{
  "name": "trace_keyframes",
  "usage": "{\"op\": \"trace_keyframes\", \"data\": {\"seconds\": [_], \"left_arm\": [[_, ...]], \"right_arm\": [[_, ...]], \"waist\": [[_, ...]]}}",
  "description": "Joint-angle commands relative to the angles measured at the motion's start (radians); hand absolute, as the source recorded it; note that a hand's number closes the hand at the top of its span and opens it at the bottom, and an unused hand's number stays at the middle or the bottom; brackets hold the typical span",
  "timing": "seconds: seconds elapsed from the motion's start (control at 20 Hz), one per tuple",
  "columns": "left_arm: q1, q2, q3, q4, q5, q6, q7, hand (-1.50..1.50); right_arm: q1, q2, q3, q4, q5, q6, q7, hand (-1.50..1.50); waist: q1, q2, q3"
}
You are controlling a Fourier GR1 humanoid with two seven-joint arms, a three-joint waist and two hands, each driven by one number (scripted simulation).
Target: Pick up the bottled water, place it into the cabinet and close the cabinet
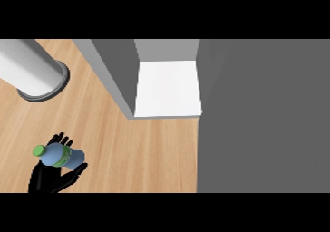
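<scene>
At the lower left of the frame, the left hand (50, 179) has its fingers and thumb open round the bottled water (59, 155), which lies tilted with its green cap toward the left, above the wooden desk (141, 154). At upper centre, well apart, the cabinet (117, 77) stands open, showing only its white inner surface (167, 88). A broad grey panel (268, 118) fills the right. A pale cylinder (27, 68) stands at upper left.

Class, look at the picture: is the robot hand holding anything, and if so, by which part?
The left robot hand is open round the small light-blue plastic bottle, not yet holding it; the green cap sticks out free.
</scene>
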Motion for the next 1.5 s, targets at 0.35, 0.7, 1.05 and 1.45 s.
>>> {"op": "trace_keyframes", "data": {"seconds": [0.35, 0.7, 1.05, 1.45], "left_arm": [[-0.086, -0.024, 0.034, 0.114, 0.082, -0.145, -0.064, 1.5], [-0.105, -0.016, 0.005, 0.108, 0.035, -0.137, -0.15, 1.5], [-0.209, 0.035, -0.014, 0.138, 0.005, -0.135, -0.136, 1.5], [-0.129, -0.089, -0.147, -0.189, -0.025, -0.034, 0.041, 1.5]], "right_arm": [[0.122, 0.009, -0.045, -0.253, -0.14, -0.038, 0.043, -1.5], [0.113, -0.013, -0.071, -0.202, -0.139, -0.013, 0.026, -1.5], [0.13, -0.027, -0.091, -0.19, -0.183, 0.006, -0.013, -1.5], [0.117, -0.05, -0.105, -0.151, -0.174, 0.0, -0.012, -1.5]], "waist": [[0.003, -0.003, 0.001], [0.013, 0.0, 0.002], [0.002, 0.0, 0.001], [0.023, -0.006, 0.004]]}}
